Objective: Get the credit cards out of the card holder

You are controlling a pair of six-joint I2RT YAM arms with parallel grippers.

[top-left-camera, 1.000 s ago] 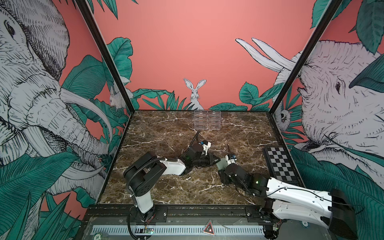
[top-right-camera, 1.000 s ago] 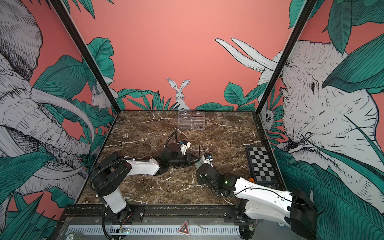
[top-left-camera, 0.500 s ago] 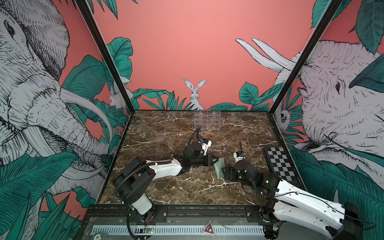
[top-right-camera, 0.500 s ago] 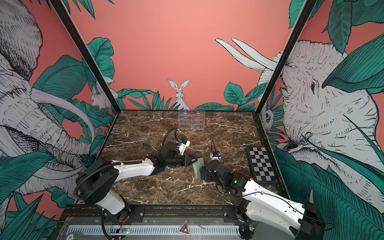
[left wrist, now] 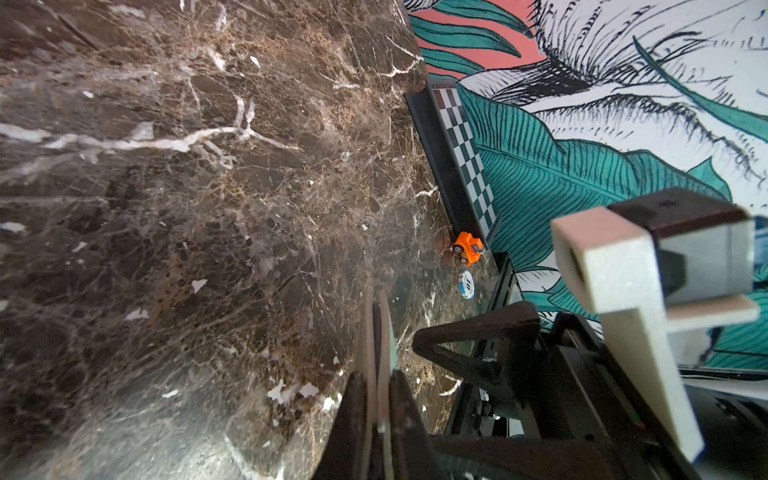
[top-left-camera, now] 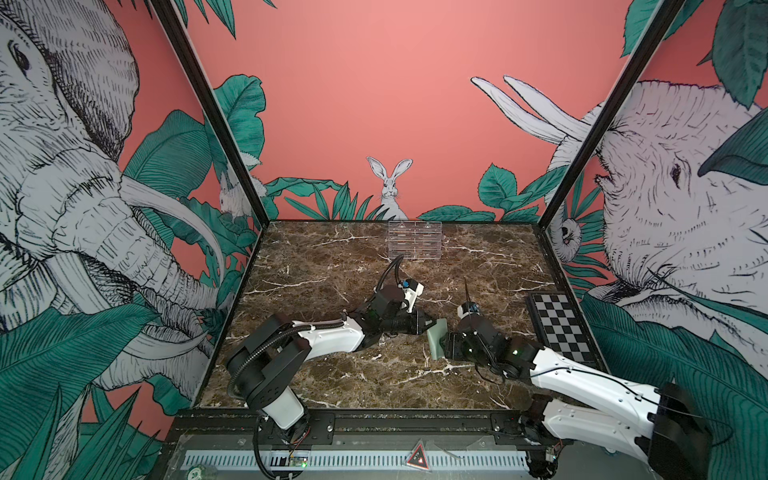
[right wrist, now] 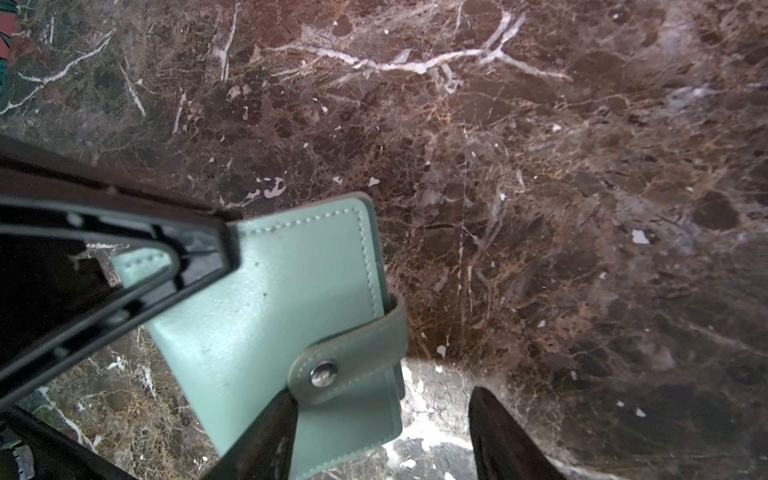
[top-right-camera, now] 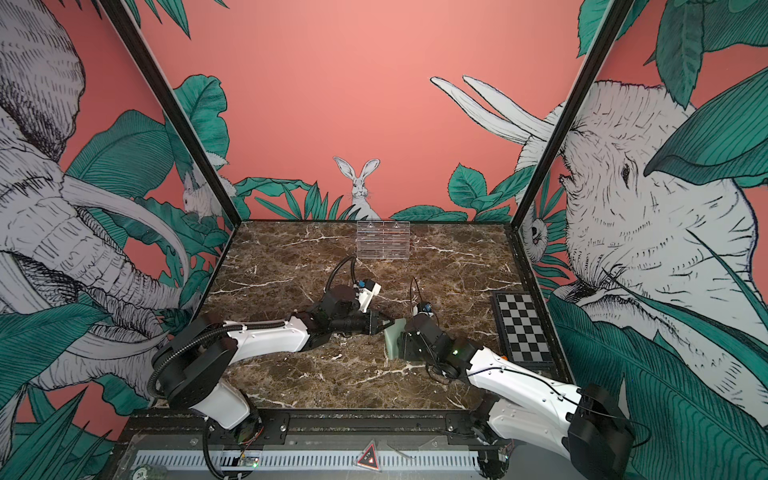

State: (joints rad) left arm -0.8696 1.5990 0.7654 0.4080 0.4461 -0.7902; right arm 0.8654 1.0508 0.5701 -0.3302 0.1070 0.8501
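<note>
Left hand [top-left-camera: 431, 325] pinching card holder [top-left-camera: 437, 340] corner, right hand [right wrist: 384, 415] wide, its fingers [right wrist: 507, 440] straddling the snap edge

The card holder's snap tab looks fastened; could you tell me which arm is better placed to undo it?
Right. The left gripper is shut on an edge of the card holder, steadying it off the table, while the right gripper is open and sits right at the snap tab.

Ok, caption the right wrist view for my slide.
Left gripper pinches the snapped-shut card holder; right gripper open at its tab edge.
</note>
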